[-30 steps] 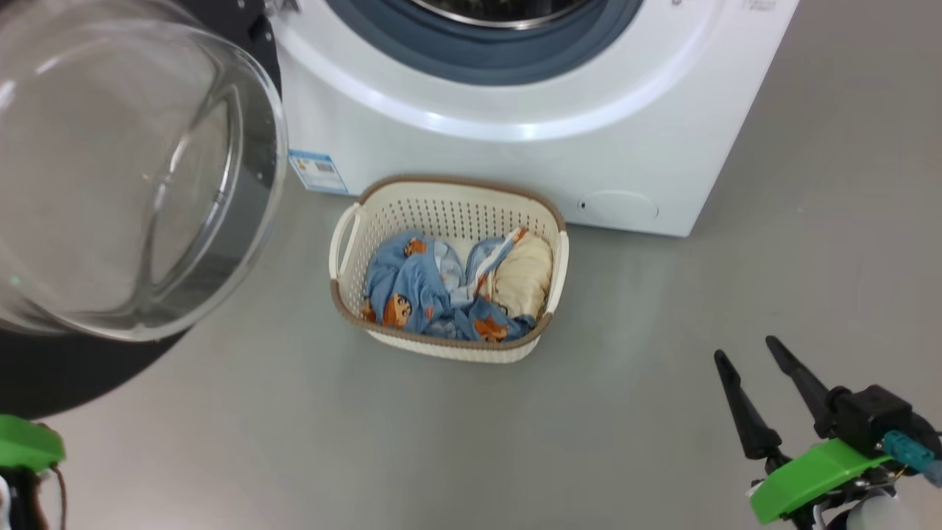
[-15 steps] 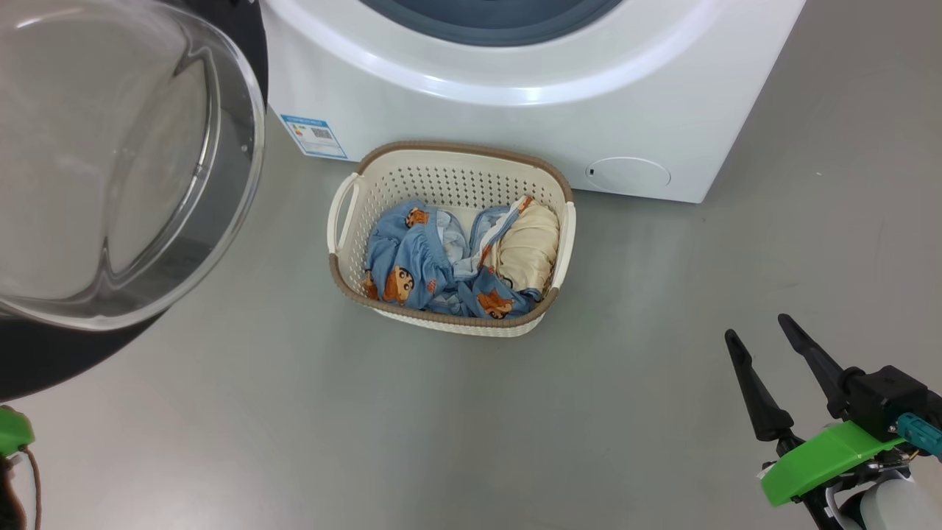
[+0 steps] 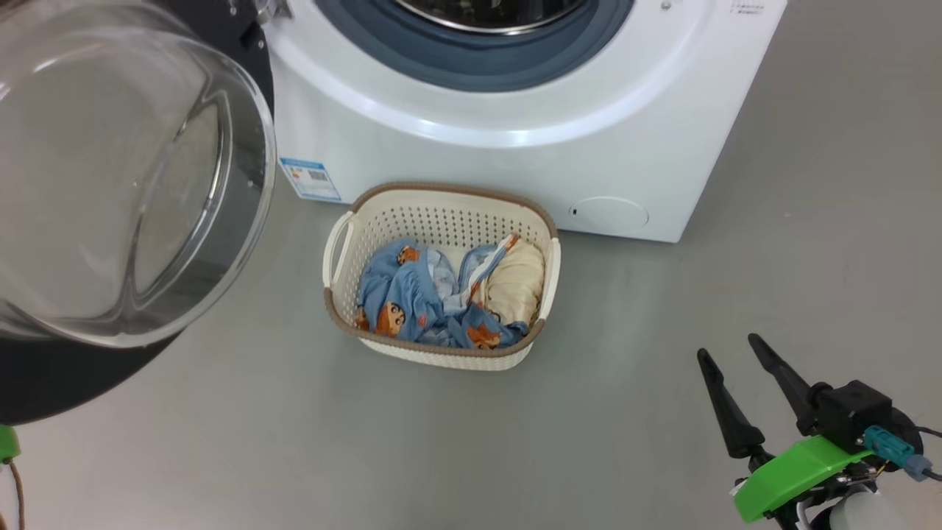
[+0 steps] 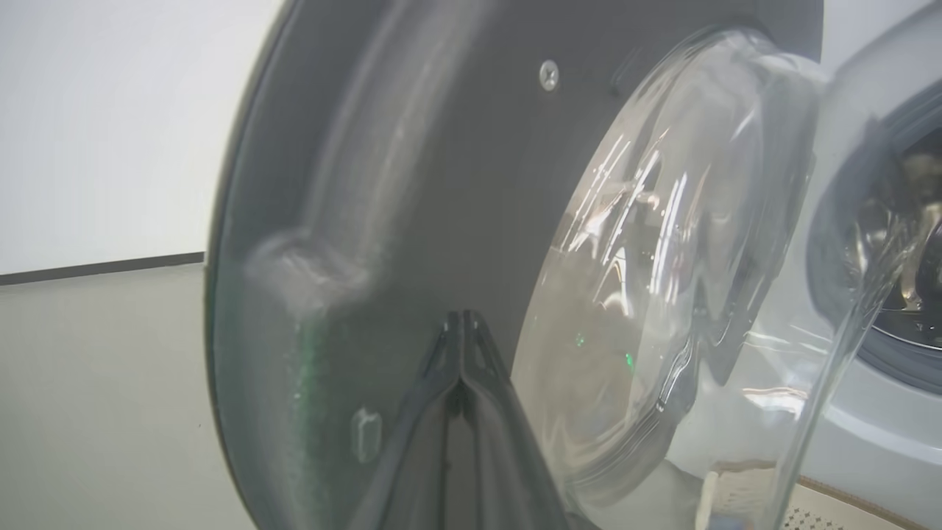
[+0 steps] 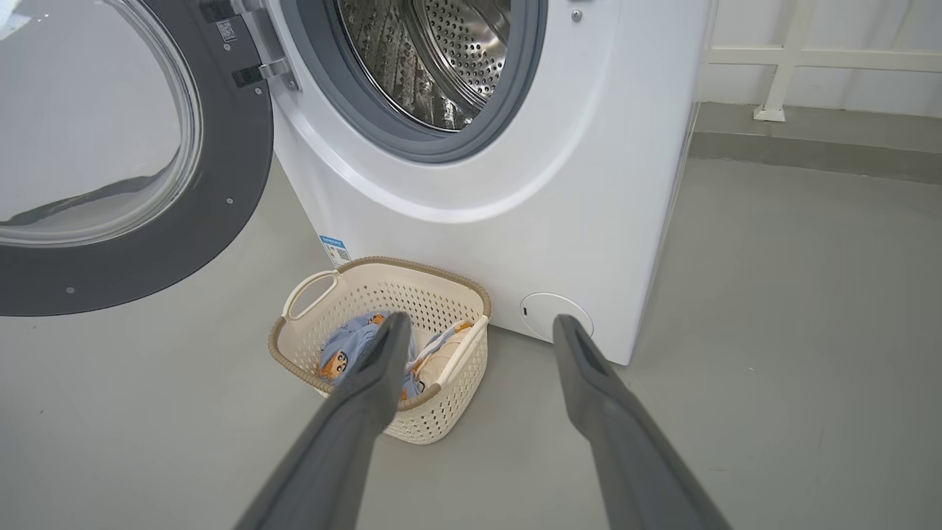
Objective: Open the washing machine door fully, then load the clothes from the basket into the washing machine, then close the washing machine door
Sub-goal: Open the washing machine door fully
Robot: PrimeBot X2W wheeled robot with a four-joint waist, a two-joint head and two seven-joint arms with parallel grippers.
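Blue cartoon-print and plain cream clothes (image 3: 441, 294) lie crumpled in the perforated cream basket (image 3: 441, 193), on the grey floor (image 3: 221, 442) just before the white washing machine (image 3: 478, 169). The soft tangle could snag on the woven-look rim or spill short of the steel drum (image 5: 441, 66). The glossy black washing machine door (image 3: 51, 383), its glass bowl bulging, hangs open. The left jaws are pressed shut by its inner face, and the right jaws gape wide, well apart from the basket.

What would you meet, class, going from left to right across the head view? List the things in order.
washing machine door → basket → round white cap → right pincer
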